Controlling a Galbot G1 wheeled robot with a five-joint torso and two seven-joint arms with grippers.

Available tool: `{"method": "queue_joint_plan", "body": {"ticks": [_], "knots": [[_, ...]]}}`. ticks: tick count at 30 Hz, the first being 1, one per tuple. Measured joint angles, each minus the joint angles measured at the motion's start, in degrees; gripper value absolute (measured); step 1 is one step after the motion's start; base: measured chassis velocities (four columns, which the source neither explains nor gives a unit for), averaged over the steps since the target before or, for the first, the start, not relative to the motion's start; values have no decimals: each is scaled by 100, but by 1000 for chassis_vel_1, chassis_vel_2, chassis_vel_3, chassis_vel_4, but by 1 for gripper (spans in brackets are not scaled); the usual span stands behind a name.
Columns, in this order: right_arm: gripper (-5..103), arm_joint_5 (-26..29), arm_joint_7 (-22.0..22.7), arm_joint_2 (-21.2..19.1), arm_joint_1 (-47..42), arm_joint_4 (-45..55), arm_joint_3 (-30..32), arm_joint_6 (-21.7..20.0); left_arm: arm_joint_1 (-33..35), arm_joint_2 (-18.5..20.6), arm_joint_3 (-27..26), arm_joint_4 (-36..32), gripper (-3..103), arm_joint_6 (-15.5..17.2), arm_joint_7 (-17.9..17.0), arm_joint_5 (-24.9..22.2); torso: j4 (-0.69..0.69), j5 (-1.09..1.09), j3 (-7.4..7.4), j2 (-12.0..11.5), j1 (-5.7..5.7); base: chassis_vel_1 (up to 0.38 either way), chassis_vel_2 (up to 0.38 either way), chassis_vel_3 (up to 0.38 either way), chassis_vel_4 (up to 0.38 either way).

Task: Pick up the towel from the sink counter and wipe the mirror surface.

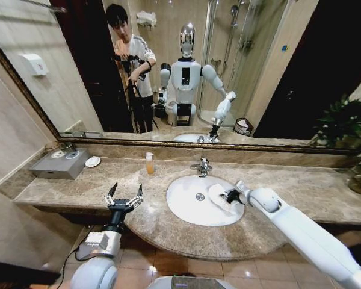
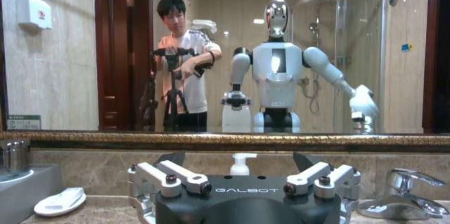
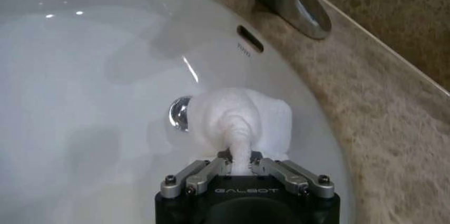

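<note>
A white towel [image 1: 219,198] lies bunched at the right side of the oval basin [image 1: 183,211] in the sink counter [image 1: 301,192]. My right gripper [image 1: 232,196] is shut on the towel [image 3: 243,124], pinching a fold of it over the basin [image 3: 84,76] near the drain. My left gripper [image 1: 124,195] hovers open above the counter's front edge, left of the basin, holding nothing. The wide mirror [image 1: 168,66] with its dark frame runs along the wall behind the counter and reflects my body. In the left wrist view the mirror [image 2: 225,50] faces my open left gripper [image 2: 243,174].
A chrome faucet [image 1: 202,166] stands behind the basin. A soap bottle [image 1: 149,163], a white dish [image 1: 92,161] and a grey tray box [image 1: 59,164] sit on the counter's left part. A plant [image 1: 349,129] stands at the far right. A person with a tripod shows in the mirror.
</note>
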Motion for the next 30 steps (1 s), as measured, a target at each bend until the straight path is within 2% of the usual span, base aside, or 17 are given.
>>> {"method": "queue_joint_plan", "body": {"ticks": [4,8,13,16,20,24,27,30], "knots": [[9,-101,-4,80,66,-238,-163,116,0,0,0,0,100,0,0,0,-1,0,0,0,0,0,0,0,0],[9,-195,26,141,-252,-321,-151,297,0,0,0,0,100,0,0,0,-2,4,0,0,0,0,0,0,0],[9,-172,159,-3,-874,182,-44,422,0,0,0,0,100,0,0,0,-4,1,-1,0,-1,0,0,0,0],[9,-135,206,-53,-951,496,-45,325,0,0,0,0,100,0,0,0,-4,0,-1,1,-2,0,0,0,0],[9,-83,305,3,-686,438,-113,252,0,0,0,0,100,0,1,0,2,3,-1,1,-1,0,0,0,0],[9,-146,280,56,-326,-22,-181,325,0,0,0,0,100,0,0,0,1,1,0,0,-1,0,0,0,0],[9,-450,276,194,-1,-651,-227,712,0,1,0,0,100,0,0,0,-2,1,0,0,-1,0,0,0,0],[9,-559,281,281,77,-856,-222,827,0,0,0,0,100,0,0,0,0,4,0,0,0,0,0,0,0]]}}
